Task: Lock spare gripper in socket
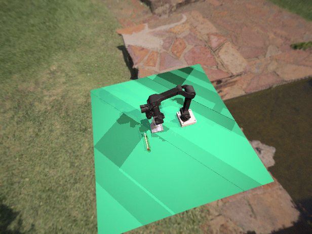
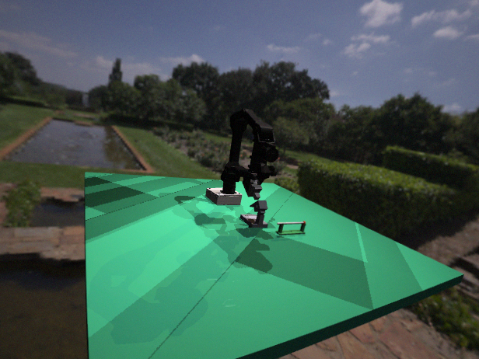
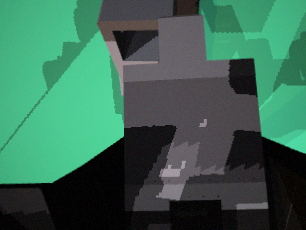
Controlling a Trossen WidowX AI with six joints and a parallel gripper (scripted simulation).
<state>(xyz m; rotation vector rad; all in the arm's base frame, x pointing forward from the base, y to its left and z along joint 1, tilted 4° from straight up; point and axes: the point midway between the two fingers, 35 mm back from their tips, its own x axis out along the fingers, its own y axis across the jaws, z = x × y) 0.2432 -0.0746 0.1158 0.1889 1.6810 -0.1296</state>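
Observation:
My gripper is shut on the spare gripper, a grey block whose narrower spigot points down. It hangs a little above the mount, a small grey base with an upright dark socket. In the wrist view the spigot lies just right of the socket's open top, and I cannot tell whether they touch. The lock pin, a thin pale rod with a red end, lies out of the socket on a low green cradle beside the mount.
The arm's white base plate stands behind the mount on the green table. Grass, stone paving and water surround the table's edges.

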